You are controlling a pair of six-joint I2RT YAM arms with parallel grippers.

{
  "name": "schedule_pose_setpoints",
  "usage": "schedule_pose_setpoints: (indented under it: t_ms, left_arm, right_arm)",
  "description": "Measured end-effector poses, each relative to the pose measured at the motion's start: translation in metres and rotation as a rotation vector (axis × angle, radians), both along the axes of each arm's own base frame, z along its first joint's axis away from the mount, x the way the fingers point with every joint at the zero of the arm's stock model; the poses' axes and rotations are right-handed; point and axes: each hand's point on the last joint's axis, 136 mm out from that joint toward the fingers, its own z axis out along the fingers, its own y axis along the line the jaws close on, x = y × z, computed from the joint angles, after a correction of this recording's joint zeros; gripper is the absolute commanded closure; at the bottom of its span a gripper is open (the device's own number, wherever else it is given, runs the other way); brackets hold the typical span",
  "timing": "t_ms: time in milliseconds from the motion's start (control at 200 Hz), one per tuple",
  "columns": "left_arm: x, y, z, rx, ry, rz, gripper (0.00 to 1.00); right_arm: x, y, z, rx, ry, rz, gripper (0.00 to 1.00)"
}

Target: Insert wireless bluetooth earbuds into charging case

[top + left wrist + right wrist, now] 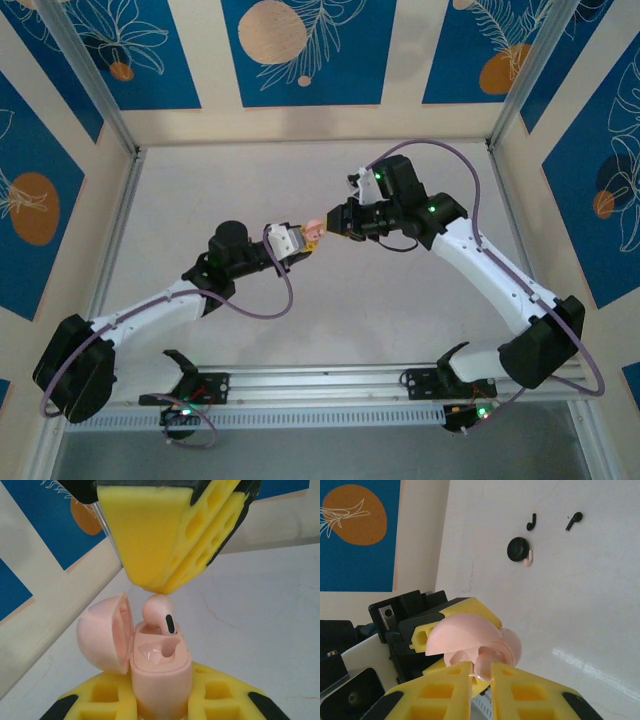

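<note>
I am holding the small pink plastic charging case (161, 680) in my left gripper (298, 240); its yellow foam-like fingers (102, 700) are closed tight on the lower body of the case from both sides. The case is standing upright with its domed lid (102, 632) swung open to the left in the left wrist view.

A glossy pink earbud (157, 611) with a black oval patch is sitting head-up in the rear socket of the case, its stem partly down inside; the front socket is showing only its bare pink lining.

My right gripper (481, 680) is coming in from above with its yellow fingers drawn together to a thin slit; the tips are touching the head of the pink earbud, and I cannot tell whether they are pinching it or only pressing on it.

In the right wrist view, two tiny black earbuds (532, 522) (575, 521) with short stems are lying well apart from the case on the white table (580, 605); near them a round black disc (516, 549) is lying with a small pink piece (529, 558) touching its edge.
</note>
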Motion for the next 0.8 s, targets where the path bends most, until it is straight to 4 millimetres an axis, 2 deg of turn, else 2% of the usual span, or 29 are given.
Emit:
schedule_pose_setpoints:
  t_ms: [540,720,800]
  left_arm:
    - [0.002,0.002,-0.006,0.018,0.019,0.016,0.83]
    - [0.002,0.002,-0.005,0.015,0.016,0.019,0.83]
    - [0.003,0.003,-0.003,0.008,0.010,0.025,0.83]
  right_arm:
    - [0.005,0.005,-0.013,-0.014,0.029,0.014,0.84]
    - [0.005,0.005,-0.014,-0.022,0.013,0.020,0.77]
    - [0.004,0.003,-0.011,-0.027,-0.004,0.021,0.70]
